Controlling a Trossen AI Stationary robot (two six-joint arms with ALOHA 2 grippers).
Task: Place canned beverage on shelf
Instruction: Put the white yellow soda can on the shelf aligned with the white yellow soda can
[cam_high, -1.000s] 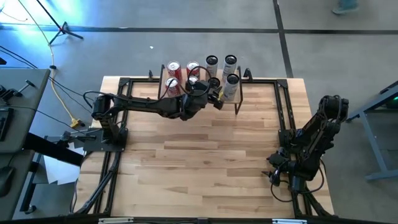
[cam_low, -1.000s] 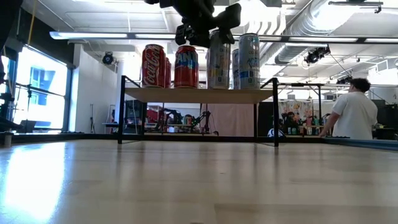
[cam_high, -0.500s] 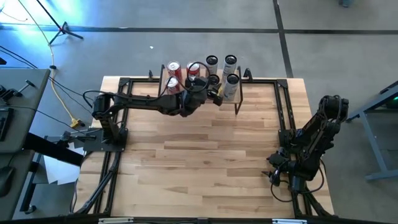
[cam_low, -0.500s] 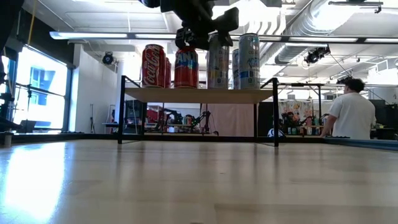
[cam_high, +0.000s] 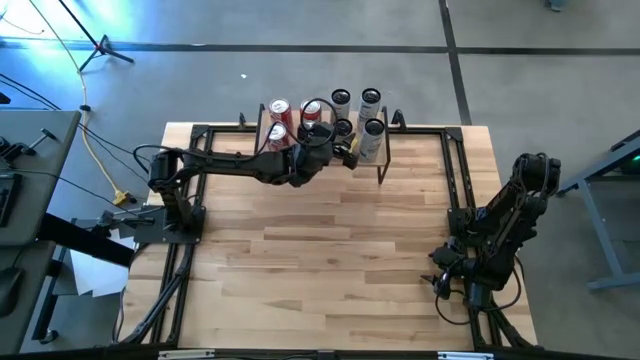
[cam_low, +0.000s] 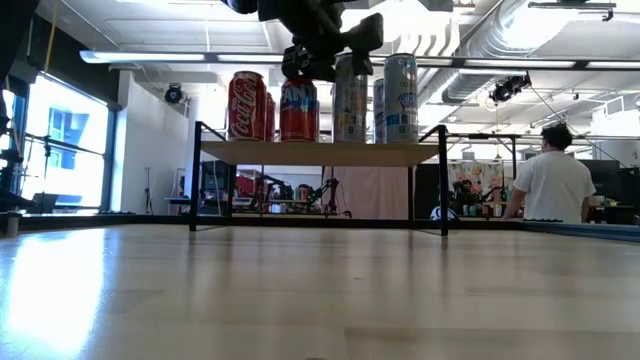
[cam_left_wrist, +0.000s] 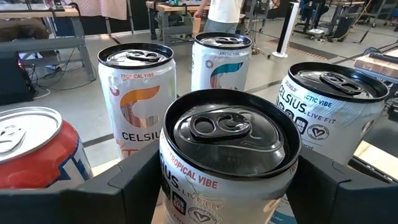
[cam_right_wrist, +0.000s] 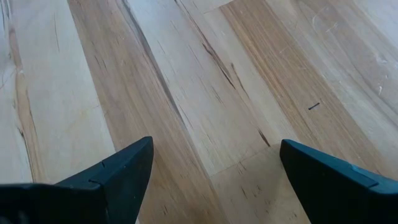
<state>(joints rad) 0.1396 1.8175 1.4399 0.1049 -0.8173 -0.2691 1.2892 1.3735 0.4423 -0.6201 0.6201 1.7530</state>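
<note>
While the left arm reached out long and low from its base at the bench's left edge, we saw its left pincer hang over the low shelf with a light wood plank top on thin black legs at the bench's far side. From the left wrist camera, the two dark fingers stood on either side of a white slim beverage can with a black lid; we could not tell whether they pressed it or stood just clear. That can stood upright on the shelf, among three more white slim cans and beside a red can with a silver lid. From bench height, the red cans lined the shelf's left part and the pale tall cans its right.

Folded at the light wooden bench's right edge, the right arm held its right pincer over bare planks, fingers apart and holding nothing.
</note>
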